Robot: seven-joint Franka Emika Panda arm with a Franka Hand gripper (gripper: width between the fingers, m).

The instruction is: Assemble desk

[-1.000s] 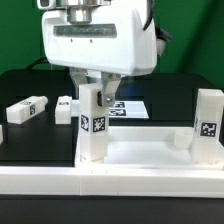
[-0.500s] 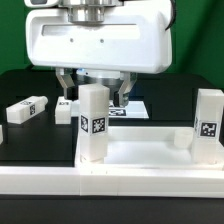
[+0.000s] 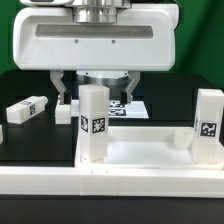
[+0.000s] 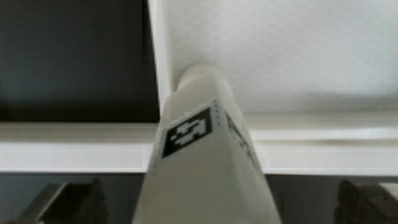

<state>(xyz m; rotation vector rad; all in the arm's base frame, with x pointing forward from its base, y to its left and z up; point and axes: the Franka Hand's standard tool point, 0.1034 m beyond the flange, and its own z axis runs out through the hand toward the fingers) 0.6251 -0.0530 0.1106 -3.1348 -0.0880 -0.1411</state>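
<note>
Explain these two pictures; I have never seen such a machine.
The white body is a robot arm's end. Its gripper has two dark fingers, standing open on either side of an upright leg, holding nothing. One picture comes from a camera off the arm, the other from a camera on the wrist, looking down that same leg. The leg stands in a corner of the white tabletop; a second leg stands at the exterior view's right. Two more legs lie on the black table.
</note>
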